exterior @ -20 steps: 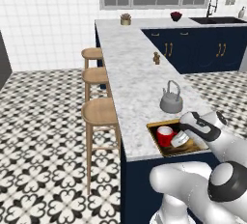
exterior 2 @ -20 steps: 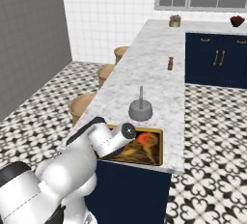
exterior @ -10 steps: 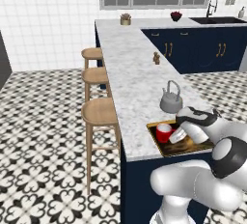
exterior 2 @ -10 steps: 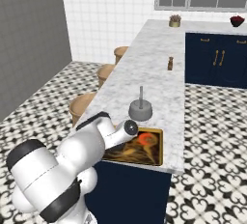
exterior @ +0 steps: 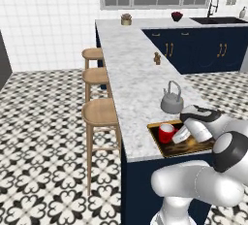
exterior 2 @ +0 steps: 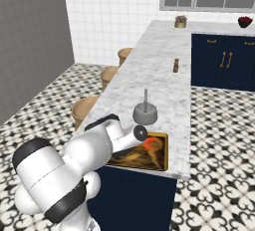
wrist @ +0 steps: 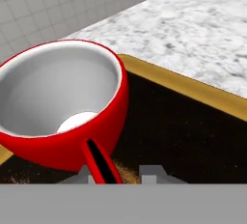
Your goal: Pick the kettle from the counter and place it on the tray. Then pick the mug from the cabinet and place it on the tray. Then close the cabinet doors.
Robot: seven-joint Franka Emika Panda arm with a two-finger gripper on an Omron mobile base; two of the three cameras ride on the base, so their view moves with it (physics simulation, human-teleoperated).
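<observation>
Hand view: the gripper (wrist: 120, 172) sits low over the tray (wrist: 193, 97), its tips slightly apart astride the handle of the red mug (wrist: 62, 107); whether they grip it cannot be told. The mug stands upright on the tray near the edge of the bench (exterior: 140, 88). Left base view: the kettle (exterior: 172, 102) stands on the bench just beside the tray, not on it. Judged step: setting the mug down. The next move calls for a clear release and withdrawal; the kettle looks unplaced.

Robot arm (exterior: 193, 190): glossy white rounded link shells joined by dark grey joint bands, with smooth bulbous casings.
</observation>
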